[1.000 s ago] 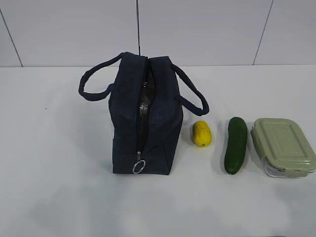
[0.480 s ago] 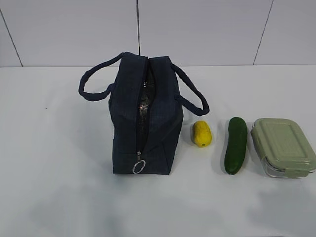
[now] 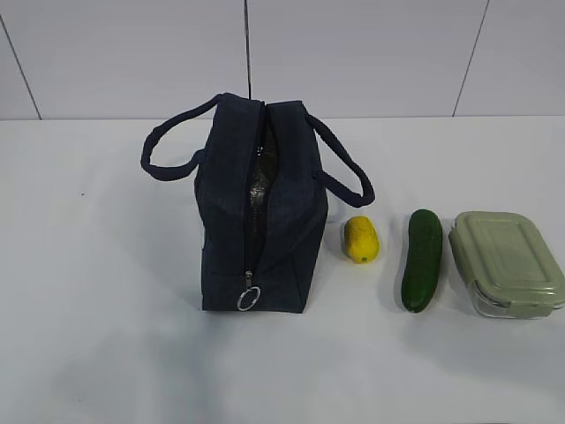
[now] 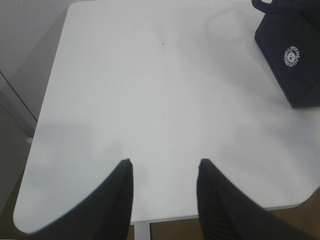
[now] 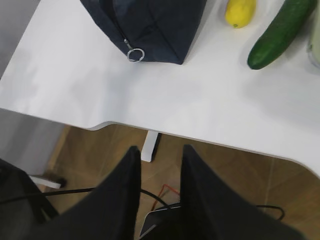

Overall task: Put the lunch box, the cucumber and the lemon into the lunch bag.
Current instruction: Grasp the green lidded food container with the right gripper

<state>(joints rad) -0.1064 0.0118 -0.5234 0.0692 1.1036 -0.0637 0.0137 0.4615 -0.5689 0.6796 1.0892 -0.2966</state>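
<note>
White table (image 3: 106, 353) is still holding lunch box (image 3: 506, 262), cucumber (image 3: 422, 259) and lemon (image 3: 361, 238) outside the lunch bag (image 3: 260, 208); I'm keeping both grippers' jaws parted, gripping nothing

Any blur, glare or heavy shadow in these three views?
Exterior view: sharp, even light, faint shadows beside the cucumber and lunch bag. Left wrist view: left claw soft-edged, table washed out. Right wrist view: right claw blurred, lemon clear.
</note>
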